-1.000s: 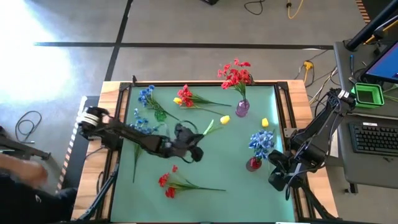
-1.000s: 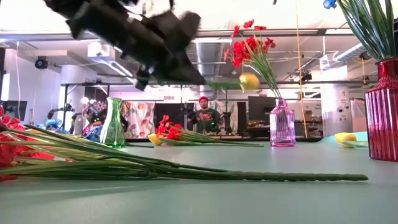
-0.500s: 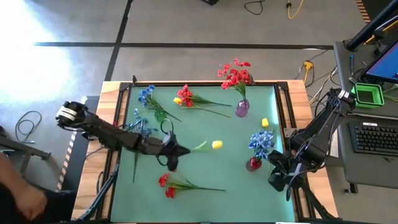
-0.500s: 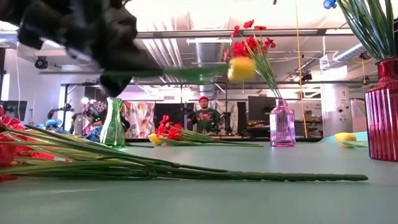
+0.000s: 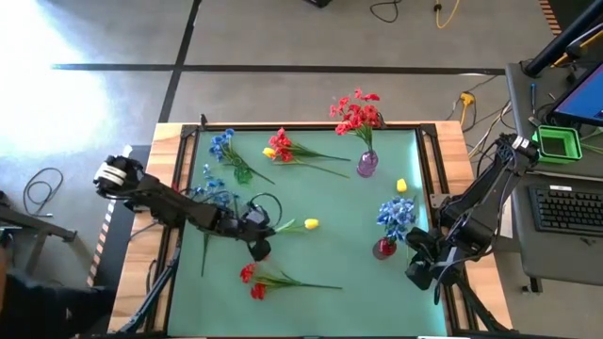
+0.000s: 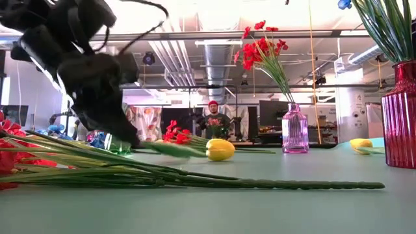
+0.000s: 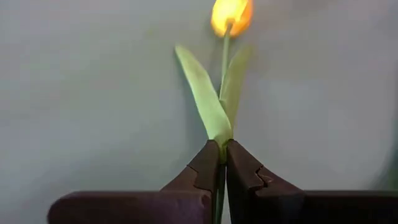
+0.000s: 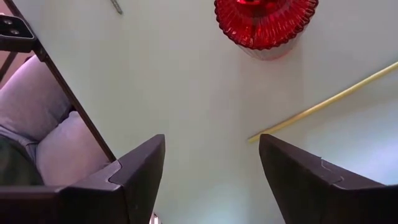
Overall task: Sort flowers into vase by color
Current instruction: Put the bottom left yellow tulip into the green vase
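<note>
- The table [image 5: 330, 202], a green mat with a raised dark rim on all sides, carries everything: loose flowers lie mostly toward its left edge and near edge, and three vases stand on it.
- The left arm reaches in from the left edge, its left gripper [image 5: 263, 233] low over the middle of the mat, fingers [image 7: 208, 165] pinched tight on the stem of a yellow tulip [image 5: 310, 224], just below the leaves.
- The tulip lies about level, head pointing toward the right edge; in the low view it hangs barely above the mat.
- The right arm waits off the near right corner, and the right gripper [image 8: 211, 171] stands wide open, holding nothing, just outside the red vase [image 5: 383, 248].
- Step in hand, by the look of it: lowering this yellow bloom to the mat to set it down.
- The red vase already holds blue blossoms [image 5: 396, 215]; the purple vase [image 5: 366, 164] by the far edge holds red blooms [image 5: 356, 111]; the green vase [image 5: 243, 174] toward the far left corner looks free, so it seems the likely home.
- Next move calls for opening the fingers to leave the tulip on the mat, then gripping it again.
- Open room: the middle of the mat is bare; a red stem [image 5: 273, 280] lies close on the near side, and blue sprigs [image 5: 215, 193] crowd the path to the green vase.
</note>
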You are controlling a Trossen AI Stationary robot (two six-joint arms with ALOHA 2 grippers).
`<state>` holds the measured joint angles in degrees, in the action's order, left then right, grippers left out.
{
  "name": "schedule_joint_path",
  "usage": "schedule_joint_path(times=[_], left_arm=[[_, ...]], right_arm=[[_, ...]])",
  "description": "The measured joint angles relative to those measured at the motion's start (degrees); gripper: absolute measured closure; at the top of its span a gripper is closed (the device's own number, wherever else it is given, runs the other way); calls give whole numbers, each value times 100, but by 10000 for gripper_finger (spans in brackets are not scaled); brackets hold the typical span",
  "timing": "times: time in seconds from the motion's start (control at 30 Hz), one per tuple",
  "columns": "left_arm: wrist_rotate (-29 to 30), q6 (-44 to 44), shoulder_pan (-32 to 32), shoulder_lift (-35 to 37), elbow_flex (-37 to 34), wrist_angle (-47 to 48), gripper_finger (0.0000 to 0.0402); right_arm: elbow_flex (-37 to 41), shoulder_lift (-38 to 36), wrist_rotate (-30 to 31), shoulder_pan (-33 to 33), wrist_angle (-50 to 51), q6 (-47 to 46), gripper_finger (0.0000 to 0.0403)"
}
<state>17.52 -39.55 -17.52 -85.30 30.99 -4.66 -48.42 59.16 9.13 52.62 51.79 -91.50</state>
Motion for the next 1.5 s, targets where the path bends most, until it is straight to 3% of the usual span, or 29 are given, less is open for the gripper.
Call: schedule_joint_path(times=[0.23,0.6,0.8,0.93,1.07,1.33,1.5], left_arm=[[-8,148,-2,-555,642,961,355],[182,1350,40,-1203,1888,1642,205],[286,1628,153,-1762,2228,1824,179],[290,1640,220,-2061,2357,1781,187],[423,1575,258,-2113,2386,1780,224],[578,1295,273,-1991,2370,1883,383],[720,1183,273,-1797,2353,1899,394]], right_arm=[[-1,0,0,0,-13,7,153],[0,0,4,0,-9,7,143],[0,0,4,0,-10,9,144],[-2,0,4,0,-15,9,140],[-2,0,4,0,-22,8,142],[0,0,4,0,-22,22,149],[0,0,4,0,-22,24,144]])
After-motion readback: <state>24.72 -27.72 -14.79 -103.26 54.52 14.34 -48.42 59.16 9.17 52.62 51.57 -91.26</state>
